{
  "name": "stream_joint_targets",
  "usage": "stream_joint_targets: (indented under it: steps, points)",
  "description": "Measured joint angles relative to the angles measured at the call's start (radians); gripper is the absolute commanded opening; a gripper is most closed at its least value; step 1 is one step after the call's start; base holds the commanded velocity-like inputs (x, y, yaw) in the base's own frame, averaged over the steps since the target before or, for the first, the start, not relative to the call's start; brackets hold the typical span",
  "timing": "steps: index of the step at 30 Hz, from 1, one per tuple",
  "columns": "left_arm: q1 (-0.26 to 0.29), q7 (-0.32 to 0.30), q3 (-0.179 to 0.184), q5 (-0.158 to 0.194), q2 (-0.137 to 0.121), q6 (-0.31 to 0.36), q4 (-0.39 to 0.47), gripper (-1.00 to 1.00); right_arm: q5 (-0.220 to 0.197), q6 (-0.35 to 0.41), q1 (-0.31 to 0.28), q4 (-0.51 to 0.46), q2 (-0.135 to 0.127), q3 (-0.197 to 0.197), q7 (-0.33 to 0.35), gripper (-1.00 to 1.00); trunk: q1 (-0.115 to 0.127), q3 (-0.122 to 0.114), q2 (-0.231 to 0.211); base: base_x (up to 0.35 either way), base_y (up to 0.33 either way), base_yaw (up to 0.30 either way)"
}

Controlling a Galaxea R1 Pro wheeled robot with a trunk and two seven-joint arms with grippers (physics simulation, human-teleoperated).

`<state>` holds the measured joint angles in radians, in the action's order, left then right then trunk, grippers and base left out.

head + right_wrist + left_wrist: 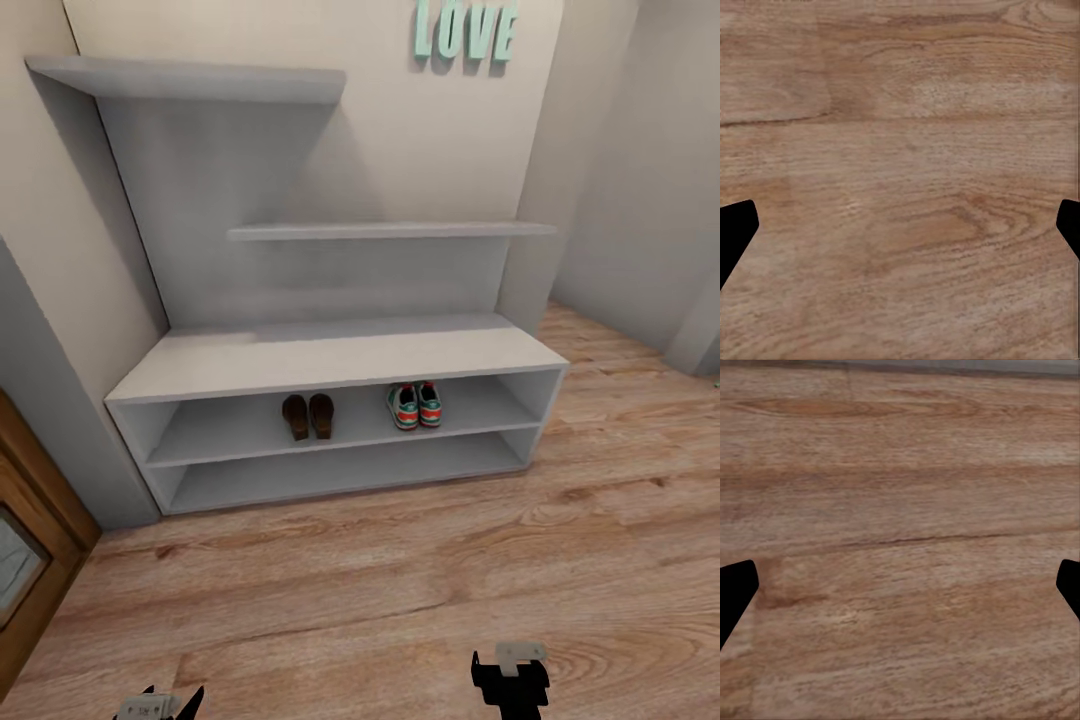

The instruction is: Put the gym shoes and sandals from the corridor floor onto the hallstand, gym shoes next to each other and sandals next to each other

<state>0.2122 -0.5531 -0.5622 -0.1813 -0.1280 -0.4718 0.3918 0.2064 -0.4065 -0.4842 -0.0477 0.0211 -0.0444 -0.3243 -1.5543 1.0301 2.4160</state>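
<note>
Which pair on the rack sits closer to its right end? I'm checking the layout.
The gym shoes, teal and white with orange-red panels, sit right of the brown sandals in the hallstand's upper compartment.

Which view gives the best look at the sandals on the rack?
The head view: the sandals sit side by side in the upper compartment of the hallstand, left of the gym shoes. Both wrist views look down at the corridor floor, so they tell nothing about the sandals.

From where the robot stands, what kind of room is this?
Most likely a home entry corridor: a pale grey hallstand against the wall holds brown sandals and gym shoes, wood plank floor runs in front, and LOVE letters decorate the wall.
</note>
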Motion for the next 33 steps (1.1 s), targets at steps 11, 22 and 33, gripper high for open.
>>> stream_joint_targets:
  steps: [11,22,33]
  points:
    - [0.0,0.005,0.0,0.0,0.0,0.0,-0.001,1.0,0.0,0.001,0.002,0.001,0.0,0.0,0.0,1.0,0.042,-0.034,-0.077,0.0,0.0,0.0]
    - [0.0,0.006,0.0,0.0,0.001,0.0,-0.001,1.0,0.003,0.001,0.009,0.015,0.0,0.0,0.001,1.0,0.084,-0.069,-0.154,0.0,0.0,0.0]
    - [0.0,0.007,0.0,0.0,0.0,0.0,-0.002,1.0,0.003,0.002,0.026,0.019,0.002,0.0,0.002,1.0,0.127,-0.103,-0.231,0.0,0.0,0.0]
